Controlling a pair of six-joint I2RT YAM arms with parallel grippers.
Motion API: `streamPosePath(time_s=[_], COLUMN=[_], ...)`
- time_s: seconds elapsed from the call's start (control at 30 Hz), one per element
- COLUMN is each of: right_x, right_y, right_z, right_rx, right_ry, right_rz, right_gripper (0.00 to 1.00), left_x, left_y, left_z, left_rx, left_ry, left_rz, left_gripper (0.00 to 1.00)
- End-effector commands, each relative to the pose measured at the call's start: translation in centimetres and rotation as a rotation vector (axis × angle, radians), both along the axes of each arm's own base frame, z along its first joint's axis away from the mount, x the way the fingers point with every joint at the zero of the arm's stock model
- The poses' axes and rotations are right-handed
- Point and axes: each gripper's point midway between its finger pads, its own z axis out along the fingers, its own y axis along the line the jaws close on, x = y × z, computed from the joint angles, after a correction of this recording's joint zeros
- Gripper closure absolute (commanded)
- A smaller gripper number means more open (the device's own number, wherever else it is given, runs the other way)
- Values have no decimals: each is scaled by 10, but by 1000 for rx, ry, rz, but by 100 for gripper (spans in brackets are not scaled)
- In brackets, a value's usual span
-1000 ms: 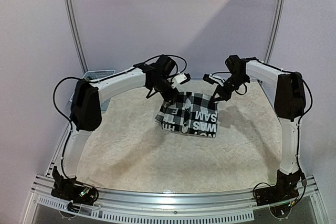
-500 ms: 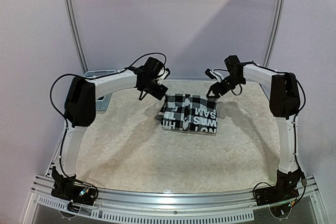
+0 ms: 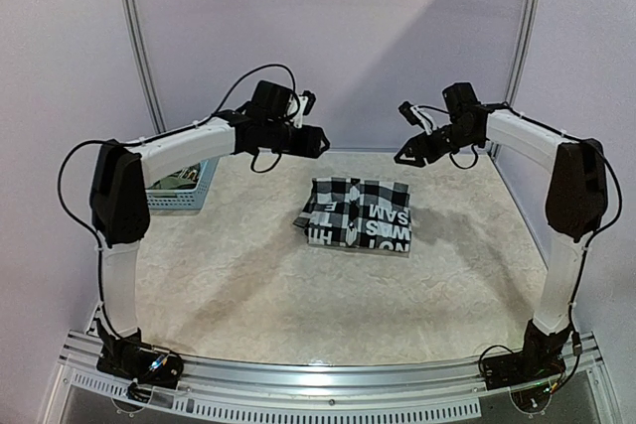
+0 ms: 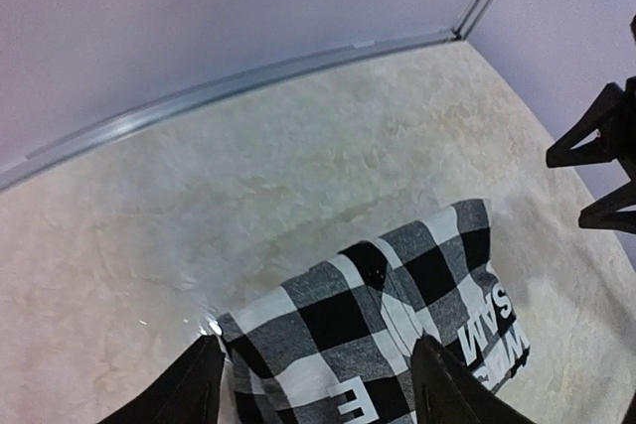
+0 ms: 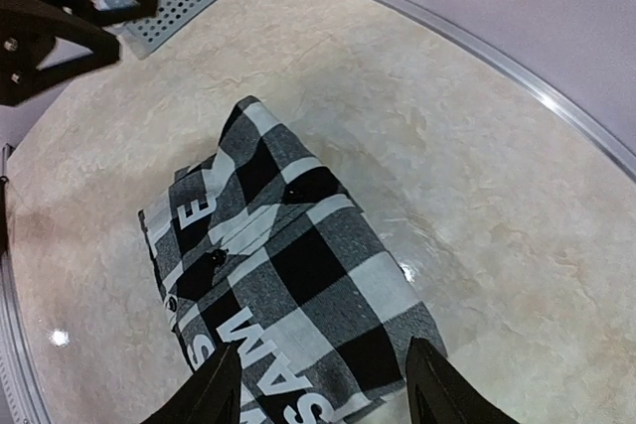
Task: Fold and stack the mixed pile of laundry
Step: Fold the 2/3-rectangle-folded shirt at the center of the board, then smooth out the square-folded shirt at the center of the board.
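Hovering over checked shirt (image 3: 358, 215) | my left pincer (image 3: 318, 139), right pincer (image 3: 409, 149) open, empty | cloth likely soft, light, limp | I'd pinch edge corners, all layers.

even soft light; diagonal shadow on back wall (image 3: 328, 27); glare spots on table (image 5: 517, 245); checked shirt (image 5: 298, 275) sharp.

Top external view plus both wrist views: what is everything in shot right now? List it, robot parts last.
checked shirt: one, black and white with white lettering, folded, mid-table.
basket: one, light blue lattice, far left of the table.
cloth in basket: one, dark greenish, details unclear.
table: one, mottled beige top, under the shirt.
left gripper: one, black, open, empty, raised off the shirt's far left.
right gripper: one, black, open, empty, raised off the shirt's far right.
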Motion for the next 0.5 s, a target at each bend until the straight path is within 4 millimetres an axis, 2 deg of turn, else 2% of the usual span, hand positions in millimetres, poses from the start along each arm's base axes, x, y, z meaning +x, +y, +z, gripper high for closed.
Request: streamPosePath(time_s=[0.0, 0.17, 0.3, 0.37, 0.47], right_x=[-5, 3, 14, 20, 24], right_y=[20, 23, 17, 13, 14], right_z=[-47, -99, -143, -165, -184], right_rx=[93, 99, 68, 62, 122], right_ry=[204, 368, 482, 538, 649], right_rz=[11, -71, -182, -236, -288], right_gripper=[47, 50, 50, 47, 46], left_x=[-5, 3, 18, 30, 46], left_y=[-27, -33, -26, -19, -13], left_z=[-63, -124, -168, -179, -194], left_rx=[-72, -112, -160, -219, -338], left_ry=[196, 355, 448, 478, 537], left_rz=[-59, -12, 83, 140, 211], left_gripper=[35, 40, 40, 40, 39])
